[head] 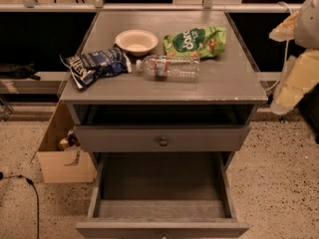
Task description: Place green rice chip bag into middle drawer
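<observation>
Four things lie on the cabinet top [227,81]: a white bowl [136,41], a water bottle [169,66] on its side, a dark blue chip bag [94,65] and the green rice chip bag [195,42]. The green bag lies flat at the back right, just beside the bowl and right behind the bottle, perhaps touching it.

It looks light and puffy, with a glossy skin that is likely to slip and crumple. The chips inside are brittle, so a hard squeeze over the middle could crush them. My judgement is that the free right end, or a pinch across the narrow width near a crimped edge, gives the best hold and keeps clear of the bottle.

Below, the middle drawer [162,183] stands pulled out with its floor bare, under a drawer front with a round knob [162,139].

At the right edge of the view the gripper [296,81] hangs beside the cabinet, well apart from the bag and touching nothing on the top. It is wide open.
</observation>
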`<action>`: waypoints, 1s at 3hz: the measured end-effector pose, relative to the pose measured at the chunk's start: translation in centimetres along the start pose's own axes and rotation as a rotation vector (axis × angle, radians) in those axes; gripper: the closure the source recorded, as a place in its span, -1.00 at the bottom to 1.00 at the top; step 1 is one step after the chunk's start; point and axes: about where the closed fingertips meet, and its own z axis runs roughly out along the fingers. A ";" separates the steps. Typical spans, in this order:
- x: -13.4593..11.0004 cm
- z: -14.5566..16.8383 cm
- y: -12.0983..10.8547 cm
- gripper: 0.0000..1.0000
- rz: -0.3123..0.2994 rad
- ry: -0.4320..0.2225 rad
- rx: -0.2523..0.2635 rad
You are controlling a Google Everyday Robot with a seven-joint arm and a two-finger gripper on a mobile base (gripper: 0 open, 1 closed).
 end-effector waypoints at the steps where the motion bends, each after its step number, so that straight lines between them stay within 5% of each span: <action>1: -0.8 0.0 -4.2 -1.00 0.037 -0.133 -0.018; 2: -0.2 0.8 -9.2 -1.00 0.125 -0.262 -0.019; 3: -4.0 2.1 -17.1 -1.00 0.103 -0.335 0.040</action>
